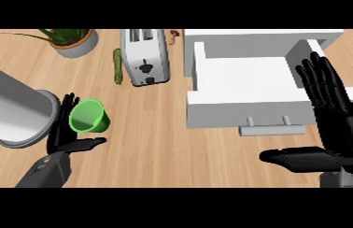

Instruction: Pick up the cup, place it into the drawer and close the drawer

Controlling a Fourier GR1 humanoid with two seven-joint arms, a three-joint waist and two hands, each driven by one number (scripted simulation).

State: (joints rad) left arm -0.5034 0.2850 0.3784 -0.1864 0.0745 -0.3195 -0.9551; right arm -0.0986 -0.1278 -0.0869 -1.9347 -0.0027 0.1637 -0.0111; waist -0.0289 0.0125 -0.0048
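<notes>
Green cup [89,116] stands on the surface at near left, left hand [63,137] open just beside it, right hand [324,103] open by the open drawer [241,75]; cup likely light, rigid, smooth-walled, so grasp around mid-wall.

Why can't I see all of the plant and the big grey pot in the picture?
In the head view, the plant is cut off by the top edge and the grey pot by the left edge; the light is soft and even, with no glare on the toaster; the green cup shows whole, beside the left robot hand.
</notes>
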